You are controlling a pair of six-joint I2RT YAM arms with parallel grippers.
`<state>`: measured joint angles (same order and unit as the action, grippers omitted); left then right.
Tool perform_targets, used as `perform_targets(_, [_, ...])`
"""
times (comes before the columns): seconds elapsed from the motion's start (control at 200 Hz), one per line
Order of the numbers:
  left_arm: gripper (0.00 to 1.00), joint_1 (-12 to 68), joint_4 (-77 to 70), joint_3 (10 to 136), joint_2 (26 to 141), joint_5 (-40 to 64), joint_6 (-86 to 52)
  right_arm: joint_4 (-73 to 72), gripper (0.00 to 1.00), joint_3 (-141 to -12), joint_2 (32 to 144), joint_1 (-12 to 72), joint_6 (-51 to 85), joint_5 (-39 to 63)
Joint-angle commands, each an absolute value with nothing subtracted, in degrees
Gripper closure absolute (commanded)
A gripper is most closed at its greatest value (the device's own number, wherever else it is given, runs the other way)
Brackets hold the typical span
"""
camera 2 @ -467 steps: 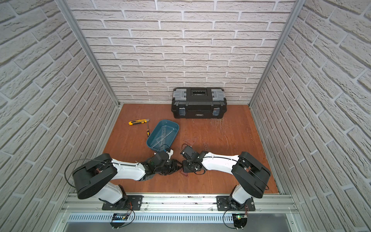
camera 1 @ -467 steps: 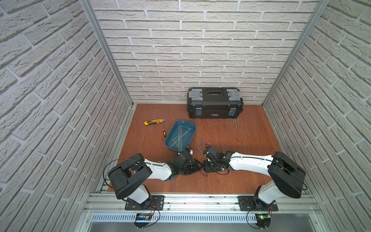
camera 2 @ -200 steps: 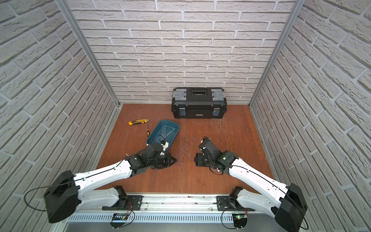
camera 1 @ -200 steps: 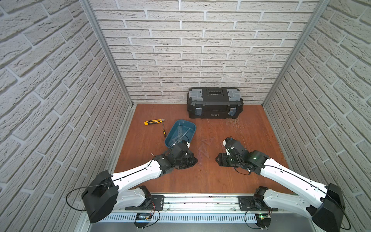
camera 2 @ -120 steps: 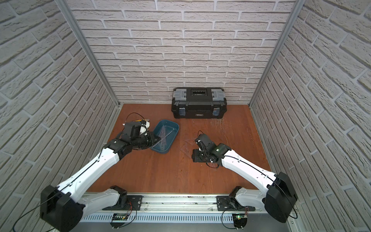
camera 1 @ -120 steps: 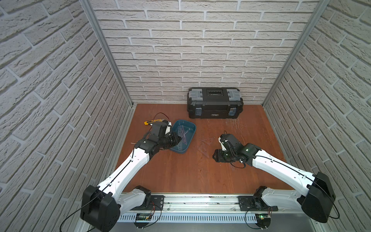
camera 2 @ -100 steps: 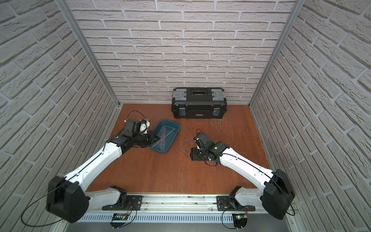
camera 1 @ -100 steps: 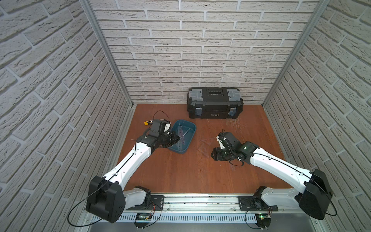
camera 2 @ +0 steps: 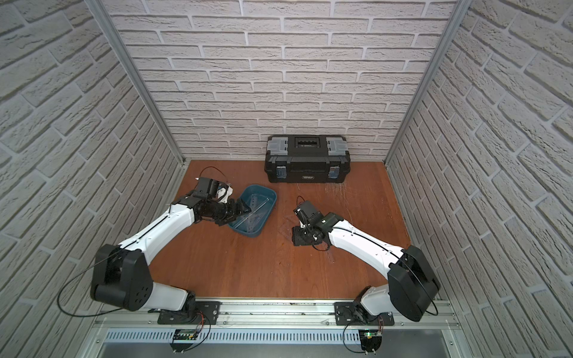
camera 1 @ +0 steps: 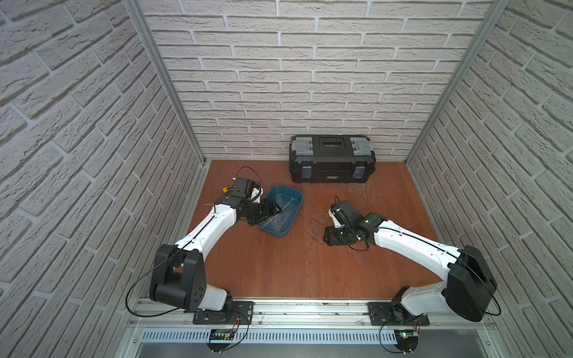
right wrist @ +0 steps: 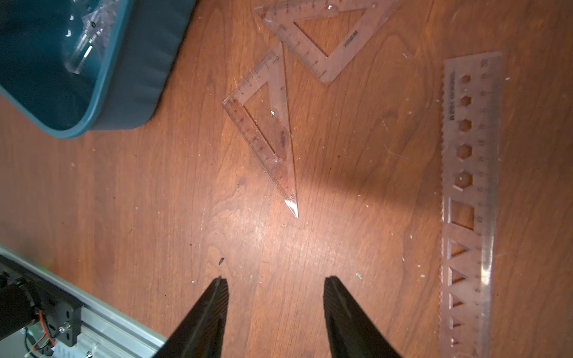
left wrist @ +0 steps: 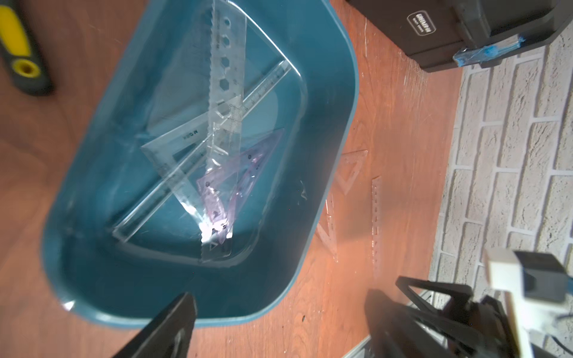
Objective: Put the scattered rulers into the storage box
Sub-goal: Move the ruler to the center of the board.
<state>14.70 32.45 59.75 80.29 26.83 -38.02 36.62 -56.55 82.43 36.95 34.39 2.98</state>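
The teal storage box [camera 1: 293, 198] [camera 2: 270, 192] stands left of centre on the wooden floor. Several clear rulers [left wrist: 217, 148] and a purplish set square [left wrist: 235, 179] lie crossed inside it. My left gripper [camera 1: 274, 207] [left wrist: 279, 300] hovers over the box's near rim [left wrist: 341, 124], open, with nothing between its fingers. To the right of the box, two clear set squares [right wrist: 269, 130] [right wrist: 325, 34] and a long stencil ruler [right wrist: 468, 198] lie flat on the floor. My right gripper [camera 1: 329, 237] [right wrist: 276, 280] is open and empty, low over bare wood just short of the smaller set square.
A black toolbox [camera 1: 331, 161] with grey latches sits against the back wall. A yellow-and-black tool handle [left wrist: 18, 49] lies on the far side of the box from the loose rulers. Brick walls close three sides, and a metal rail [camera 1: 310, 307] runs along the front.
My left arm swung from the front centre of the floor to the storage box, and its gripper went from partly open to wide open there. My right arm shifted slightly left and its jaws widened.
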Motion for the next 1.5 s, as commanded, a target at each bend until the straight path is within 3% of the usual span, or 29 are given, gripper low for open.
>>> perform_targets(0.0, [0.12,14.51,36.13,61.80,74.41,23.66,-36.85,37.05,0.49,-60.04,86.27,36.74,30.74,1.22])
perform_targets(0.33, [0.17,19.78,37.79,49.23,54.86,16.20,-45.38,40.91,0.55,-73.74,103.57,37.09,25.45,-4.56])
perform_targets(0.61, [0.18,23.45,40.01,39.41,41.95,11.47,-51.14,42.21,0.60,-79.70,110.88,37.11,23.90,-6.47])
perform_targets(1.495, [0.18,23.65,37.60,36.44,41.70,12.92,-52.80,39.91,0.65,-77.07,114.86,38.45,24.46,-6.60])
